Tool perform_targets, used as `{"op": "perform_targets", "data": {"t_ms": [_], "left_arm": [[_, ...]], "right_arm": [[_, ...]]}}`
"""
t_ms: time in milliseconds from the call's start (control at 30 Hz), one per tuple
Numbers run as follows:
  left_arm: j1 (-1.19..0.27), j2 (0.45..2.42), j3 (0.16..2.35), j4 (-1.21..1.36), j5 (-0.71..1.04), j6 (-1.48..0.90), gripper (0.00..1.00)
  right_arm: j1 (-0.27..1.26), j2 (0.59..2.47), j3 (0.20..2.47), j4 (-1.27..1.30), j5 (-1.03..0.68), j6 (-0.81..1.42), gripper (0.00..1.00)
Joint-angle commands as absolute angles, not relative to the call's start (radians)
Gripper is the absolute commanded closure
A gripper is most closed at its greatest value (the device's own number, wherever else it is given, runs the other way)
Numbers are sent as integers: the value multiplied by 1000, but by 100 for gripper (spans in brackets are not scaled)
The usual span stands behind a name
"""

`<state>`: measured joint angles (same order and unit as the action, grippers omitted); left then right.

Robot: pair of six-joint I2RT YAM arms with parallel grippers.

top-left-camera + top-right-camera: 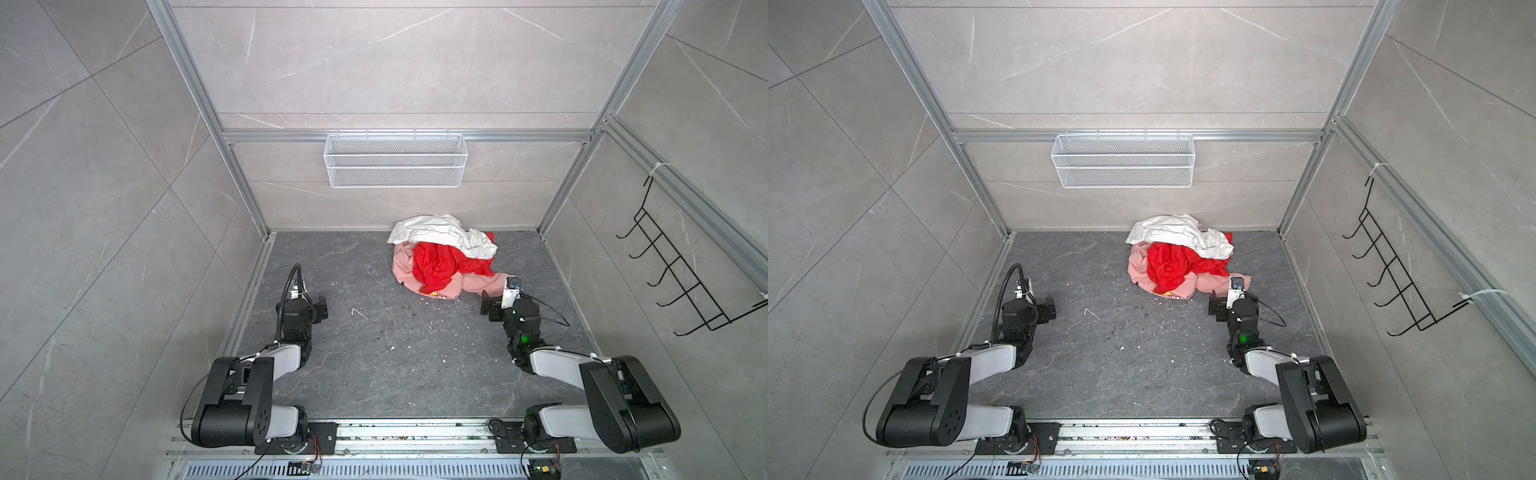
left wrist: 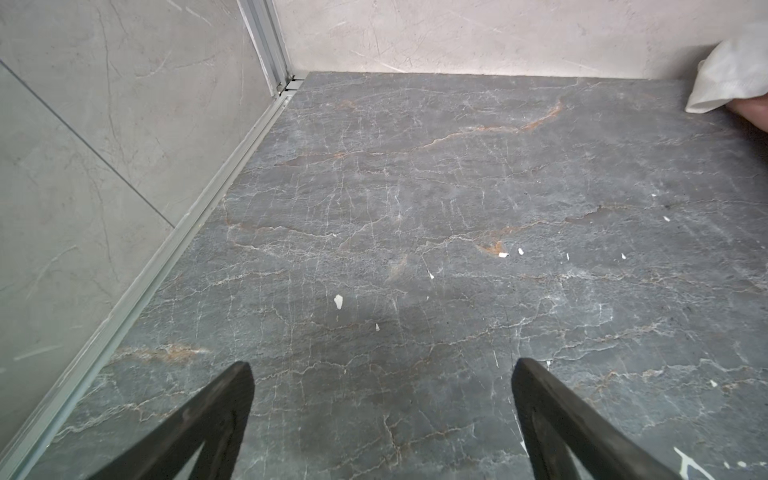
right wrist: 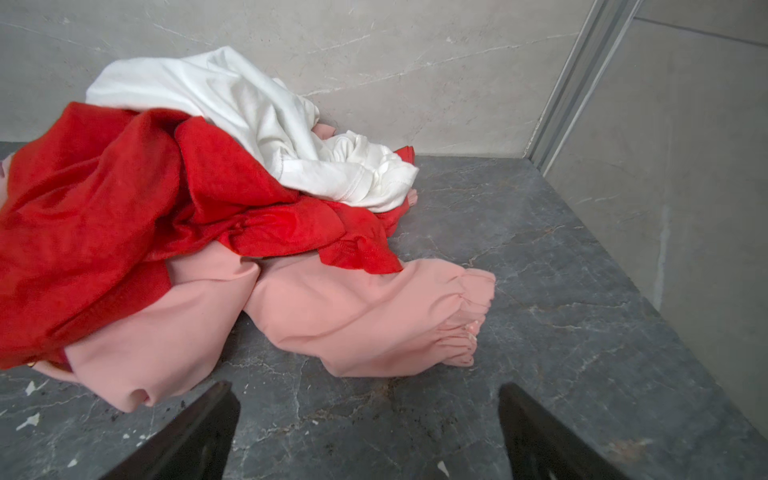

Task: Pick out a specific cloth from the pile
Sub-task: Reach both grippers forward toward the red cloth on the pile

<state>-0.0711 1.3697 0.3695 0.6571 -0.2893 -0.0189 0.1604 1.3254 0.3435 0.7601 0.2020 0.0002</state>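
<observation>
Surface: dark veined slab (image 1: pixel 374 365), flecked white.
Room: pale tiled walls (image 1: pixel 395 62), wire basket (image 1: pixel 395 160) on the back rail.
Cloth: the cloth (image 3: pixel 95 216) lies in the pile (image 1: pixel 1179 257) by the back wall, seemingly tucked under the white cloth (image 3: pixel 249 112).
Hands: my left gripper (image 2: pixel 382 365) and right gripper (image 3: pixel 365 386) both gape wide, empty.

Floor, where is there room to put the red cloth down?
The dark floor is bare between the left tool and the right tool, and from the left tool to the back wall. It is crowded at the pile, ahead of the right tool.
</observation>
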Motion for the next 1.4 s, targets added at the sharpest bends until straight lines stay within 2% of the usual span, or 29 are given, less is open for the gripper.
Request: {"op": "perform_targets", "data": {"t_ms": [0,100,167,233,400,533,767,833,1033,1200,1367], "left_arm": [[-94,1332,430,594,-378,13,0],[-107,1301,525,396,-418,-37,0],[-107,1285,614,222,-415,-89,0],[-113,1268,675,109,-357,-125,0],[-186,1256,782,-28,-219,-193,0],[-269,1291,830,-36,-104,-225,4],[-369,1400,927,-34,-38,-277,4],[-380,1430,942,-11,6,-308,4],[-399,1523,987,54,135,-395,13],[-421,1595,1043,76,231,-424,19],[-451,1655,1099,94,289,-437,21]], "right_arm": [[178,1259,389,625,265,-3,0],[197,1202,445,493,324,49,0],[208,1178,536,302,342,146,0],[220,1181,603,192,307,195,1],[272,1217,700,100,314,233,0],[299,1258,761,72,273,275,0],[304,1327,839,41,170,338,0],[305,1356,879,6,146,356,1],[305,1444,977,-51,22,372,0],[304,1463,1003,-61,-14,360,0],[304,1490,1011,-55,-43,342,0]]}}
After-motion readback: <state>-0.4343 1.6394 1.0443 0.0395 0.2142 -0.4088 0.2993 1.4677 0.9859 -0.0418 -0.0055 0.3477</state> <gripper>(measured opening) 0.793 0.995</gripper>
